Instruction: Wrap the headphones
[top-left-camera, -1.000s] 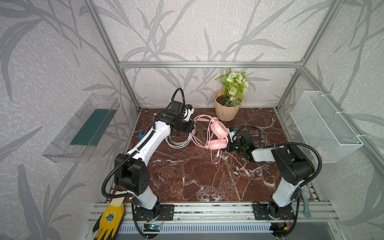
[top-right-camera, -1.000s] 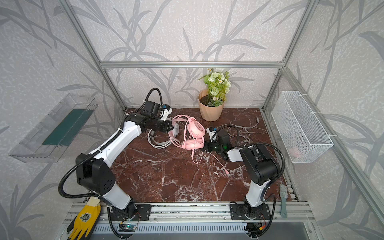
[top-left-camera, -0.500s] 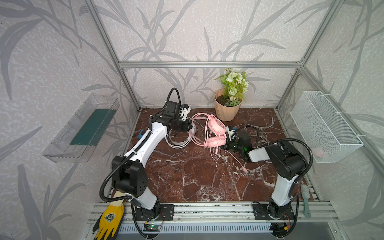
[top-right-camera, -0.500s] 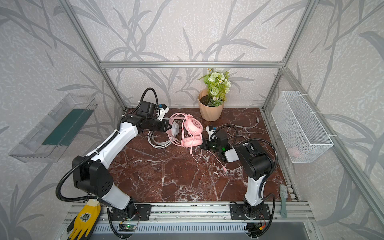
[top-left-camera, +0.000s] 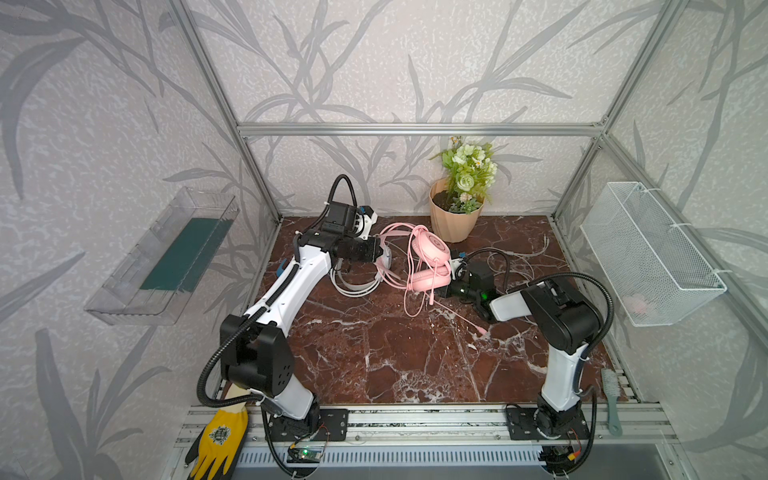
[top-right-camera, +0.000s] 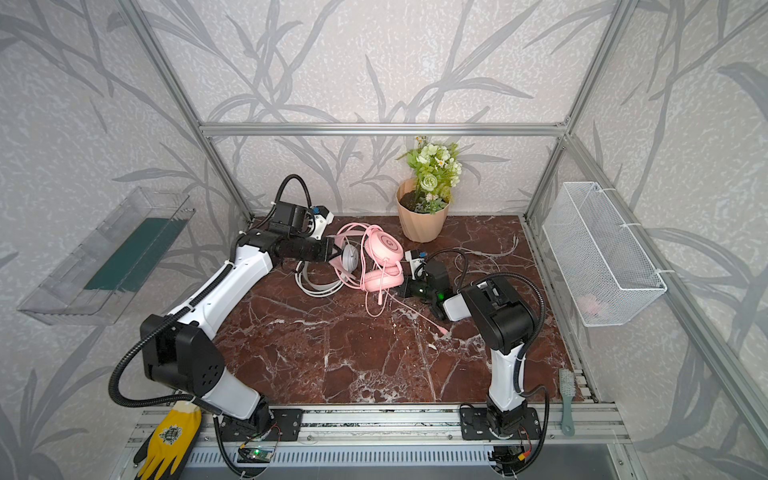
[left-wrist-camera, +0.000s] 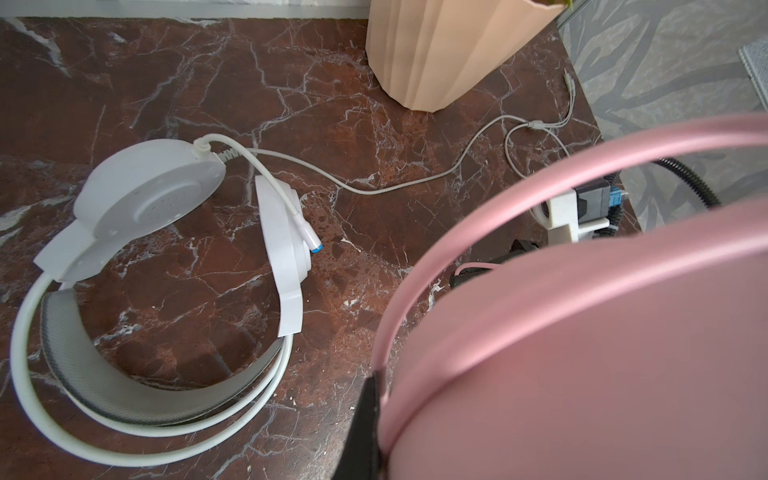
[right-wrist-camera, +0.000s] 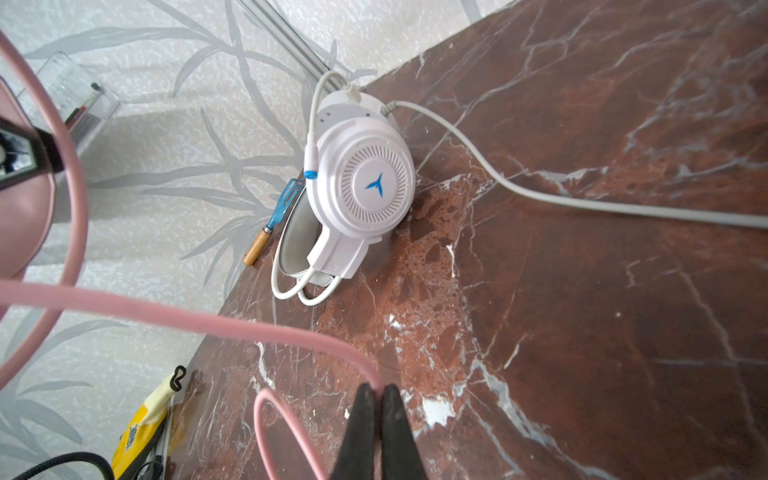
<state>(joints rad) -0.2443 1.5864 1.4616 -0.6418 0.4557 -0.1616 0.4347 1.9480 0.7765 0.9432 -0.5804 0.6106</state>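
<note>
At the back of the desk, our left end effector stays clamped on the pink headset, beside the white headset. Our right end effector has just closed, pinching the pink cable, so we judge winding can continue.
</note>
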